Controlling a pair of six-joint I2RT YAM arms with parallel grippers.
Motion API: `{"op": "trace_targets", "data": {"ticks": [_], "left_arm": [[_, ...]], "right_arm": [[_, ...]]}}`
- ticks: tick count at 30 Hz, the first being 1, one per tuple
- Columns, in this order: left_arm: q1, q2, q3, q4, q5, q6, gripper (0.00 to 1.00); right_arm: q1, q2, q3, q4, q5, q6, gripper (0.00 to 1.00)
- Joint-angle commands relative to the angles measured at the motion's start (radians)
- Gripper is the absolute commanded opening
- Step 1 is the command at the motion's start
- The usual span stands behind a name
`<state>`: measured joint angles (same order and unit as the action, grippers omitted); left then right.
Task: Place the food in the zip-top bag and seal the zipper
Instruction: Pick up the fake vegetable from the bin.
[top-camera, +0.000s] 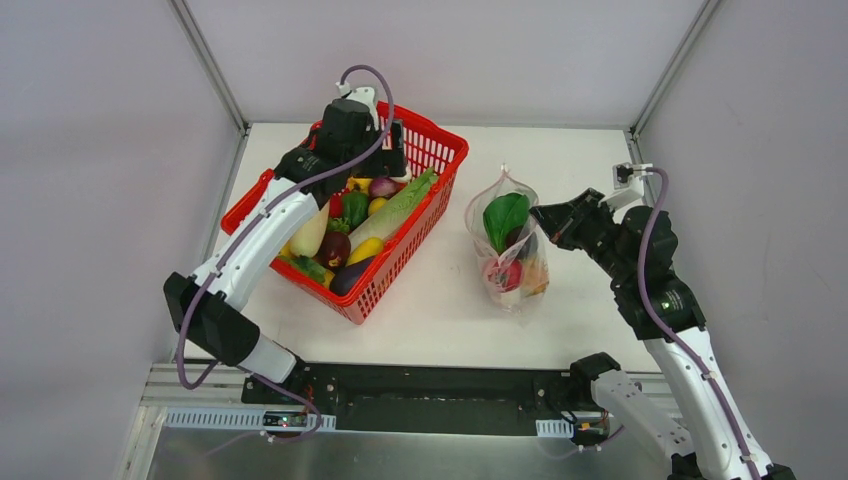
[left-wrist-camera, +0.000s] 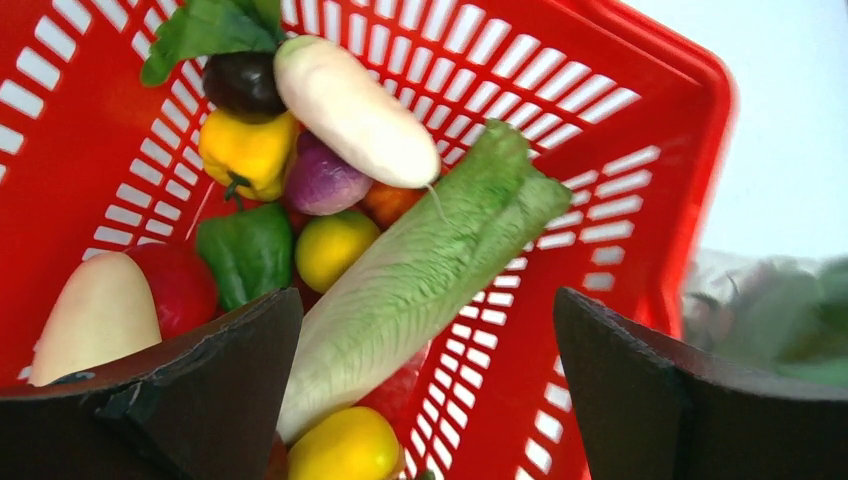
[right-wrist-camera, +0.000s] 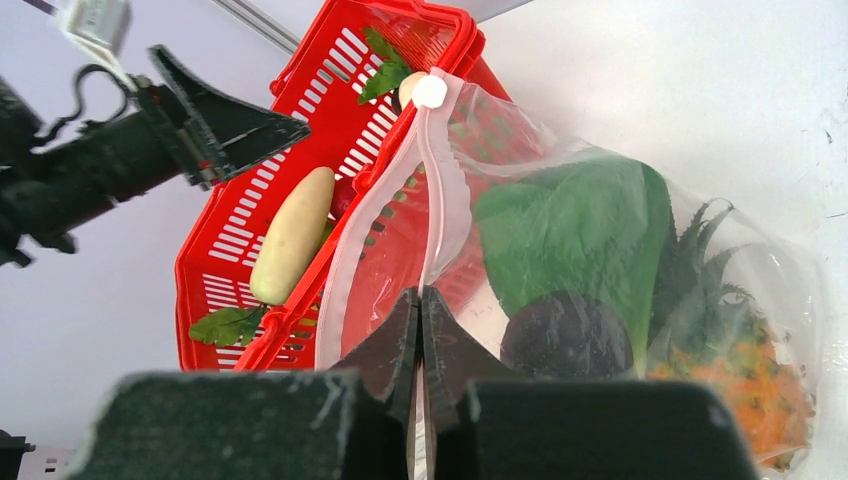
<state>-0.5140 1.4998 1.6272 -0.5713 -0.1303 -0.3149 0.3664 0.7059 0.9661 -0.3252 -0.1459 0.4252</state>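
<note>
The clear zip-top bag lies right of the red basket and holds a green leafy vegetable, a red fruit, an orange pineapple and a dark eggplant. My right gripper is shut on the bag's mouth edge, pinching the pink zipper between its closed fingers; it also shows in the right wrist view. A white slider knob sits at the strip's far end. My left gripper is open and empty over the basket, above a long pale-green lettuce.
The red mesh basket at the left holds several more toy foods: white radishes, a yellow pepper, a green pepper, a lemon. Booth walls stand on both sides and at the back.
</note>
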Motion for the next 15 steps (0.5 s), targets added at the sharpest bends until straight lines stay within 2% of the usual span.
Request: {"op": "trace_targets", "data": {"ticks": [1,3,6,10,15], "left_arm": [[0.078,0.016,-0.139,0.278,-0.06,-0.141,0.99],[0.11,0.061,-0.142,0.332,-0.062,-0.194,0.98],[0.124,0.16,-0.084,0.39,-0.086,-0.252,0.89],[0.13,0.3,-0.049,0.476,-0.135,-0.381,0.9],[0.137,0.394,-0.032,0.559,-0.158,-0.499,0.83]], "right_arm": [[0.001,-0.009,0.008,0.064,0.017,0.015,0.0],[0.002,-0.009,0.007,0.066,0.032,0.02,0.0],[0.001,-0.006,0.005,0.059,0.052,0.029,0.0],[0.001,-0.006,0.009,0.052,0.058,0.038,0.0],[0.002,-0.002,0.019,0.053,0.061,0.038,0.0]]}}
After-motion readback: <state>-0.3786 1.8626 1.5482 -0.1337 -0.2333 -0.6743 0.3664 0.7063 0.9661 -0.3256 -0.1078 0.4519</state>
